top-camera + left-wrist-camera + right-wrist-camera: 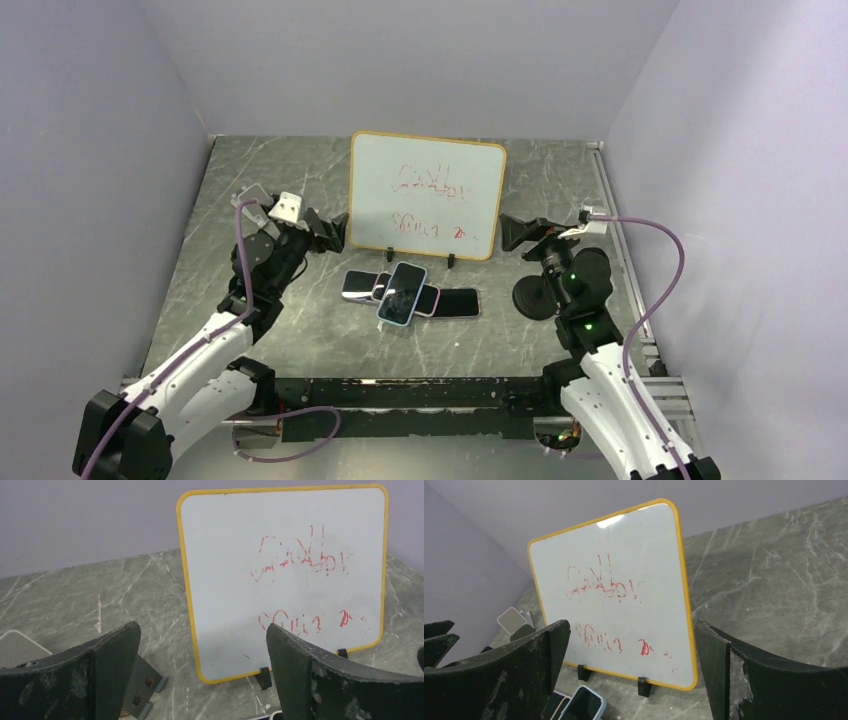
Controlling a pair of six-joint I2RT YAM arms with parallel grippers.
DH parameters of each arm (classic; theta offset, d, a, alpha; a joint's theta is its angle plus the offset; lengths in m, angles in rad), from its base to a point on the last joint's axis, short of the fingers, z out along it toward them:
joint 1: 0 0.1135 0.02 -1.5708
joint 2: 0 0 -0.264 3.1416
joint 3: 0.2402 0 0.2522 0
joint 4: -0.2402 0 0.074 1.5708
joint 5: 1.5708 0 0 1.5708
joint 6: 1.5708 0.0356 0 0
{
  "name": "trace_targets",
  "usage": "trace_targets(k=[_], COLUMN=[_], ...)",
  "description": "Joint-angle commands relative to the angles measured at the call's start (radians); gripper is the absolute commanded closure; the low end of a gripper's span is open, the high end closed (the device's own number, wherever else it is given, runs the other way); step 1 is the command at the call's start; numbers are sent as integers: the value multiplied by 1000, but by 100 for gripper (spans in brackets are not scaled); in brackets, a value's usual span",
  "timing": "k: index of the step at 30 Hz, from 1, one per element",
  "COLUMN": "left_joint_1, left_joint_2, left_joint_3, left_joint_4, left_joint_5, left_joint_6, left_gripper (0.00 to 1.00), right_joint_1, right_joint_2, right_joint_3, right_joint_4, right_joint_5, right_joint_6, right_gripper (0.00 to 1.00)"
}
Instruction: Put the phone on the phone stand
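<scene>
Blue-cased phone (401, 293), long axis near-to-far

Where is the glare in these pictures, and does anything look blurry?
Right wrist view: a bright patch of glare sits on the whiteboard near its top edge. Left wrist view: the board is evenly lit, while the left claw looms dark and close to the lens. Top view: soft, even light with faint shadows; the red writing is too small to read.
</scene>
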Motion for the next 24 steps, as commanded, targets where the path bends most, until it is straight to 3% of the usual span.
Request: trace_targets(k=[1,8,13,16,21,24], left_joint_1=[3,3,3,3,4,4], left_joint_2=[-12,-30,-5,18,15,-7], left_joint_3=[4,-9,-3,0,-2,-1], left_joint_4=[-6,1,10,24,11,-15], left_joint_5=[33,17,19,34,33,9], left_joint_6=[-8,-12,-35,-50,-57,-48], left_gripper=[0,0,0,0,0,0], right_joint_1=[6,8,68,273,710,768], right_joint_2=[-10,-86,20,128,446,609], right_joint_3=[27,-9,131,218,424,519], right_joint_4=[-16,52,-117,-174,-233,-312], right_joint_5=[6,-64,-39,181,597,590], right_joint_6=[15,-12,-26,-75,-281,-241], right_gripper=[0,0,0,0,0,0])
